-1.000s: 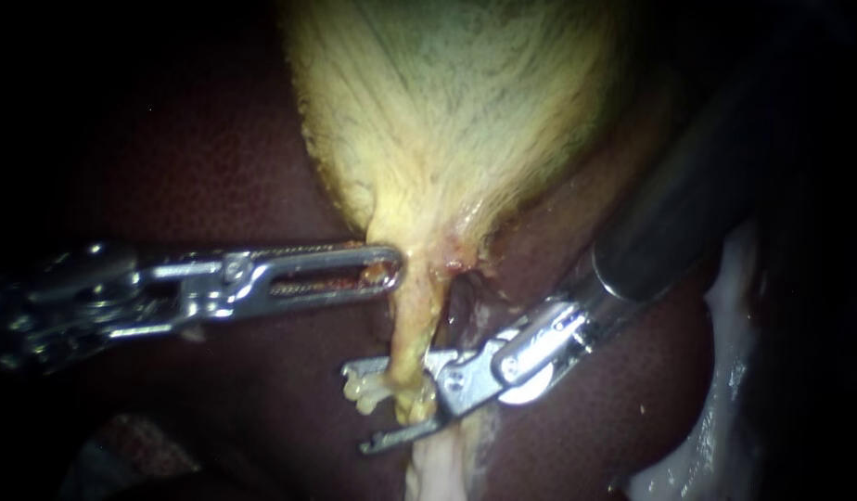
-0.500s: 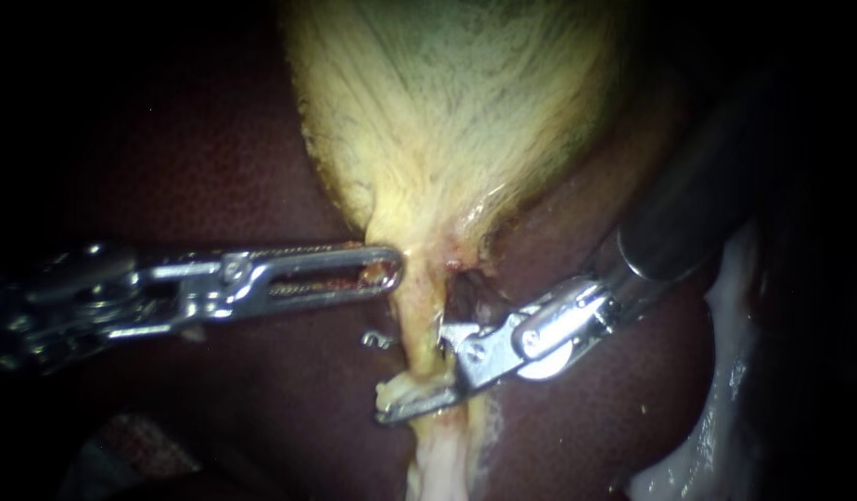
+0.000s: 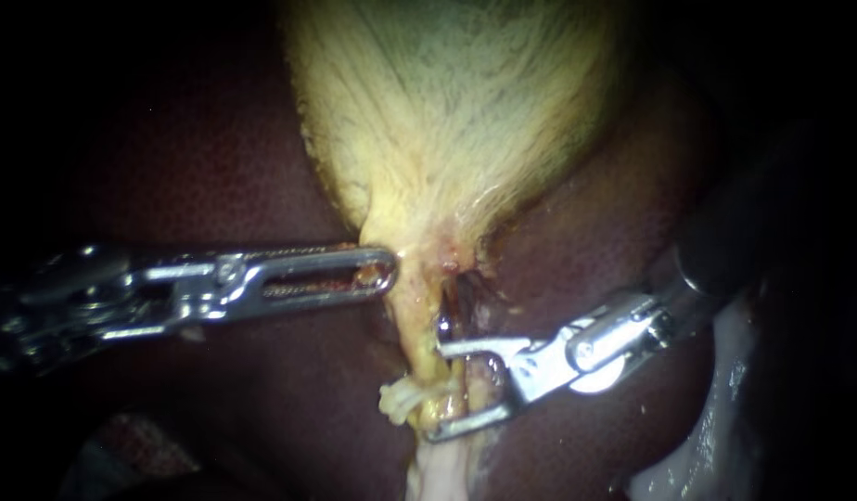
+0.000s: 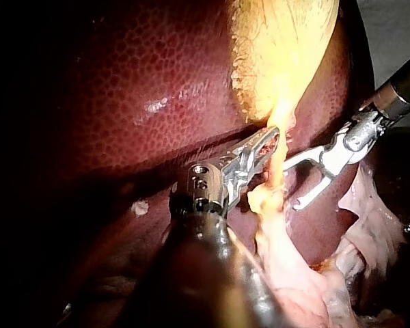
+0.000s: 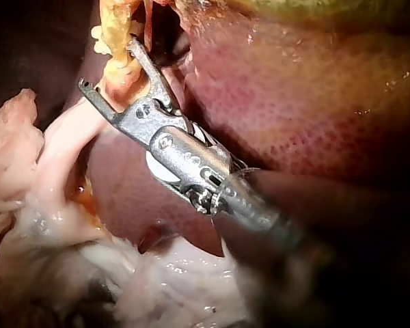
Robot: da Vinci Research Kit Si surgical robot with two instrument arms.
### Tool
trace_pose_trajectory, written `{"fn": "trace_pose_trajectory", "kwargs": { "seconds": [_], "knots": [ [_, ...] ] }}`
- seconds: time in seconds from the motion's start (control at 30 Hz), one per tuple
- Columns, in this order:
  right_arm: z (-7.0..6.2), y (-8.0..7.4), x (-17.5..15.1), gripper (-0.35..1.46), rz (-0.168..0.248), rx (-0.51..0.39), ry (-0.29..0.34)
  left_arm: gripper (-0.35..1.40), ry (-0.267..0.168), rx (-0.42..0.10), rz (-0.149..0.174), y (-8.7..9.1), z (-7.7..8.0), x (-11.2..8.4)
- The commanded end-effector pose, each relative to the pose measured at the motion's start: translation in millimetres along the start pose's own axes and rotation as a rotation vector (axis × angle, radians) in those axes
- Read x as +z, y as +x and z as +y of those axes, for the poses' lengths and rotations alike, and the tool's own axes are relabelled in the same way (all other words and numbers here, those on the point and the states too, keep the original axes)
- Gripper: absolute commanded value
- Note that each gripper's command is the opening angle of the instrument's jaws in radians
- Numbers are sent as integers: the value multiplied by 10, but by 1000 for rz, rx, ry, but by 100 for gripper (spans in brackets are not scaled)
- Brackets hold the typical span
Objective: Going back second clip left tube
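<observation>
Low in the frame's centre our right instrument [image 3: 436,390] stands with jaws wide open astride the tube [image 3: 412,325], gripping nothing; our left instrument [image 3: 377,272], at mid-left, has its jaws closed on the gallbladder [image 3: 447,121] at its neck; we judge the retreat in hand, calling for a straight pull rightward without snagging.

Liver [image 3: 215,167] under gallbladder [image 3: 447,111] and tube [image 3: 412,320]

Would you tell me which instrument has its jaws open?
The right instrument: a gap shows between its jaws at the tube; the left instrument's lie together on the gallbladder.
</observation>
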State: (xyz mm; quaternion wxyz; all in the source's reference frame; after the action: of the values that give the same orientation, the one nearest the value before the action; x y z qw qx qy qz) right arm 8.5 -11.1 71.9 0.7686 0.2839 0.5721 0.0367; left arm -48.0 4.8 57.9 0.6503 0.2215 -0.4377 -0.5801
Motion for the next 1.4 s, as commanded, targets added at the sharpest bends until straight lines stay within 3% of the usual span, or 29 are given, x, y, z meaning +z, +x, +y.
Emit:
{"fn": "trace_pose_trajectory", "kwargs": {
  "seconds": [0.03,0.17,0.3,0.57,0.8,1.4],
  "knots": [
    [-3,2,-3,60,4,45,1,-35,1,0,0,0,1,1],
    [-9,7,-19,60,9,80,-1,-35,1,0,1,-1,2,1],
    [-6,14,-37,60,13,95,-19,-35,1,0,1,-1,2,1],
    [5,38,-79,60,0,-62,-59,-35,1,0,1,0,3,0],
    [12,55,-101,60,3,-132,-86,-35,1,0,1,0,3,1],
    [10,55,-110,60,1,-153,-84,-35,0,8,-3,13,11,15]
  ]
}}
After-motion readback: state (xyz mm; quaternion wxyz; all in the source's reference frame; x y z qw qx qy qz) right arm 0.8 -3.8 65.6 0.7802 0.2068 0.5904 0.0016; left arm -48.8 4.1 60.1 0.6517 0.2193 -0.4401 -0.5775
